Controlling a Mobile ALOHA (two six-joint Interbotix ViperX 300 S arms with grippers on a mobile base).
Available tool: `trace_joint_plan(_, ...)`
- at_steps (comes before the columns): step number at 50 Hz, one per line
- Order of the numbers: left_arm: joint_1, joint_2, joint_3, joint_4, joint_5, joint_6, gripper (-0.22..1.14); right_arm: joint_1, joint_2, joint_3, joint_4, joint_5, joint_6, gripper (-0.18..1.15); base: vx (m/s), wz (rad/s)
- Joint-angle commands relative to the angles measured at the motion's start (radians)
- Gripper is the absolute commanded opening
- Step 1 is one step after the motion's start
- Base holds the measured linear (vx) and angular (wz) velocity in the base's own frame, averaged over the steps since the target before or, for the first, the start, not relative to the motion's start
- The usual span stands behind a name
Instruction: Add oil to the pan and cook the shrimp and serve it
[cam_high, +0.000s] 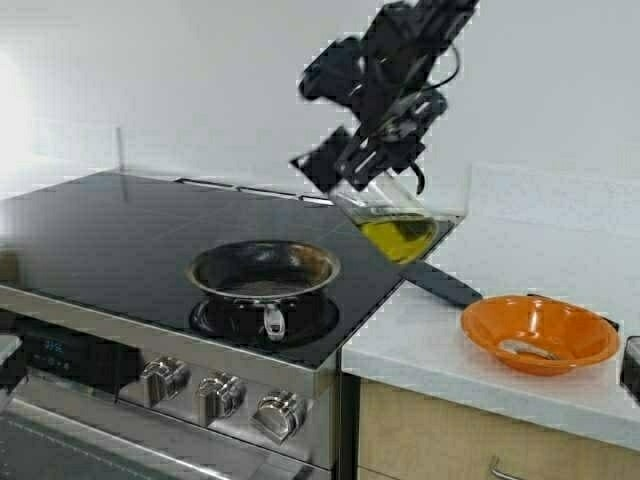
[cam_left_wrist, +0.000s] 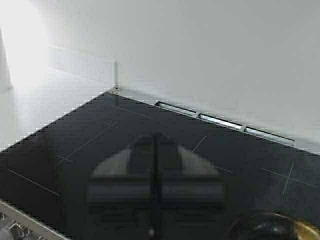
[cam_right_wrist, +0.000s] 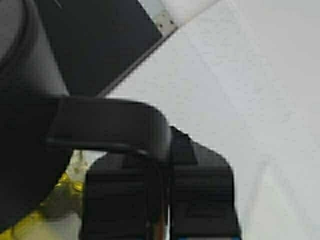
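Oil (cam_high: 398, 237), yellow-green, pools in the low corner of a clear jug (cam_high: 400, 215) held tilted in the air above the stove's right edge, between the pan (cam_high: 264, 272) and the white counter (cam_high: 420, 345); right gripper (cam_high: 385, 150) has its jaws clamped on the jug's black handle (cam_right_wrist: 110, 125). Pan sits on the front burner of the black cooktop (cam_high: 120, 235), dark inside, handle toward the knobs. Shrimp (cam_high: 528, 349) lies in the orange bowl (cam_high: 540, 333) on the counter; left gripper (cam_left_wrist: 155, 175) hangs over the cooktop, jaws pressed together.
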Motion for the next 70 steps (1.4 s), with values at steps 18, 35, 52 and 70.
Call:
trace_joint_plan(18,-0.002,0.0,-0.009,0.0,-0.005,-0.006,0.03,0.06,0.104,-0.244,0.003,-0.109,-0.425,0.07,0.0,0.0)
trace_joint_plan(35,-0.002,0.002,-0.009,0.0,-0.005,-0.008,0.03,0.06,0.146,-0.319,0.002,-0.112,-0.569,0.07,0.0,0.0)
trace_joint_plan(52,-0.002,0.0,-0.009,0.0,-0.005,-0.008,0.03,0.06,0.169,-0.353,-0.012,-0.112,-0.663,0.07,0.0,0.0)
trace_joint_plan(70,-0.002,-0.002,-0.011,0.0,-0.005,-0.008,0.03,0.083,0.181,-0.373,-0.063,-0.109,-0.696,0.07,0.0,0.0)
